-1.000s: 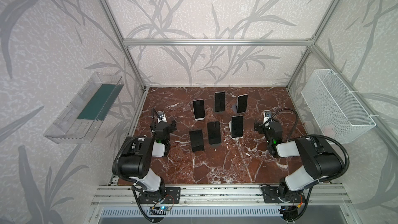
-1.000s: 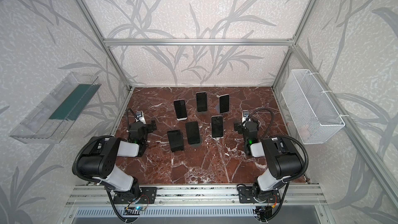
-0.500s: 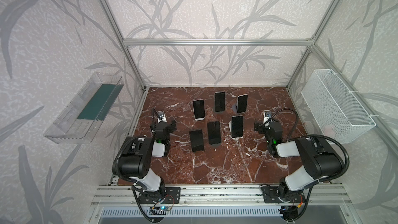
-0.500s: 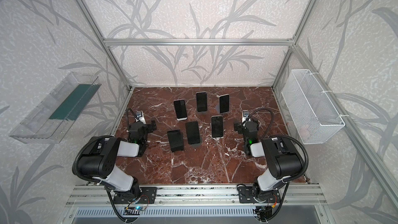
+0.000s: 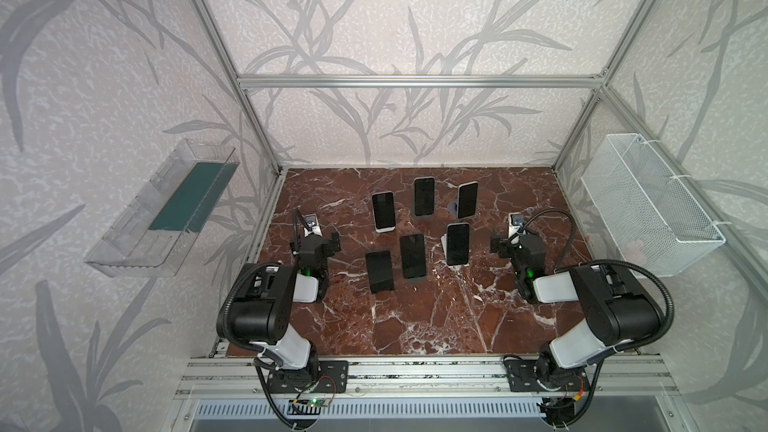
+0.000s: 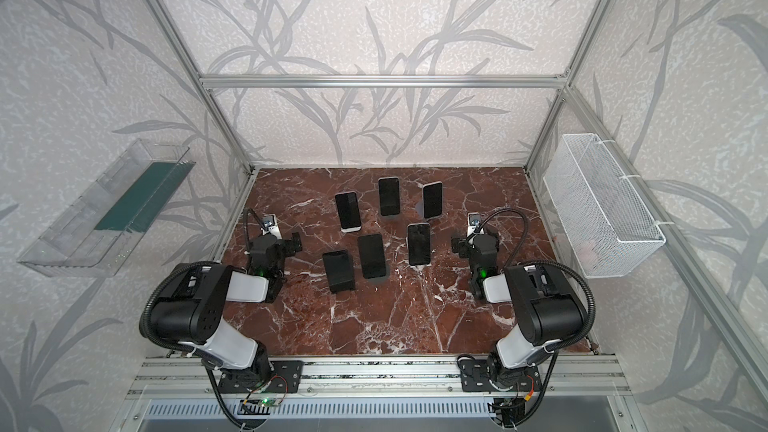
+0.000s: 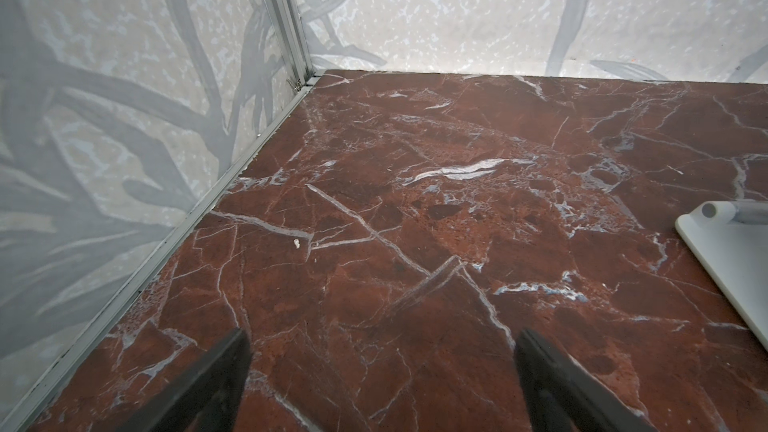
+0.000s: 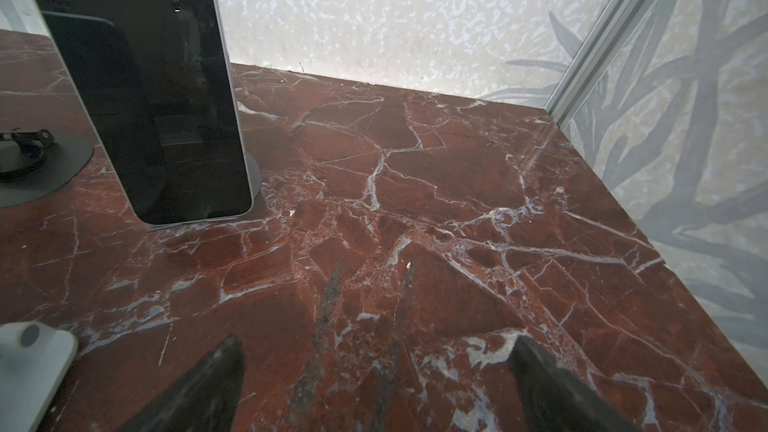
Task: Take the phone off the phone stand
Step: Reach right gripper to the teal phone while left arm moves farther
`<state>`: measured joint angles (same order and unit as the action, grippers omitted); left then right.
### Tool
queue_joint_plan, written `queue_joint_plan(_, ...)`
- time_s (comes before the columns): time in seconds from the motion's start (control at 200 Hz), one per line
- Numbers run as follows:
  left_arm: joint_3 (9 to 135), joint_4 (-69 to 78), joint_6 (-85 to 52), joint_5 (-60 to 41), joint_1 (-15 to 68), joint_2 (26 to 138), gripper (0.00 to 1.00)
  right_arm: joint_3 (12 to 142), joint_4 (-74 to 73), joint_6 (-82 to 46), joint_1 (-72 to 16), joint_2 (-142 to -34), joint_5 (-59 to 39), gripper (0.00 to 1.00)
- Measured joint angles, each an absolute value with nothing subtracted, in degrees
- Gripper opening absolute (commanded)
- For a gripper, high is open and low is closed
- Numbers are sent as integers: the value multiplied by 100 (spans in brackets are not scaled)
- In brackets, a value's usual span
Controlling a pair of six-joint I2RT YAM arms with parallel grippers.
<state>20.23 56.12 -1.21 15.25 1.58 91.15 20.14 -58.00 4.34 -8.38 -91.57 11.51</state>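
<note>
In both top views nothing is lifted: six phones (image 5: 424, 196) lean on their stands in two rows in the middle of the counter (image 5: 415, 326). I judge this is the approach step. My left end effector (image 5: 318, 238) and right end effector (image 5: 511, 243) flank the group and touch nothing. The nearest phone (image 5: 457, 244) to my right side sits on a white stand (image 5: 444, 245). Next I must swing inward, straddle its edges and lift without dragging the stand. Leaf-patterned walls and an aluminium frame enclose me. A clear tray (image 5: 162, 209) and a wire basket (image 5: 648, 201) hang on opposite walls.

In the left wrist view, my fingers (image 7: 216, 384) are spread wide over bare red marble, with a white stand base (image 7: 727, 268) off to one side.

In the right wrist view, my fingers (image 8: 199, 388) are likewise apart and empty. A dark-screened phone (image 8: 145, 89) stands propped, well apart from them.
</note>
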Motion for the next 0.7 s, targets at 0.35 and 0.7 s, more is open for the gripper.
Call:
queue_joint_plan(0.35,3315,2786,-390,1811,158,6707,99,2954,-3754,318,-829,-8433,1426,99)
queue_joint_plan(0.7,5625,-617,-2493,1747,30,5402,99,5448,-99,-2576,-504,-6311,1155,99)
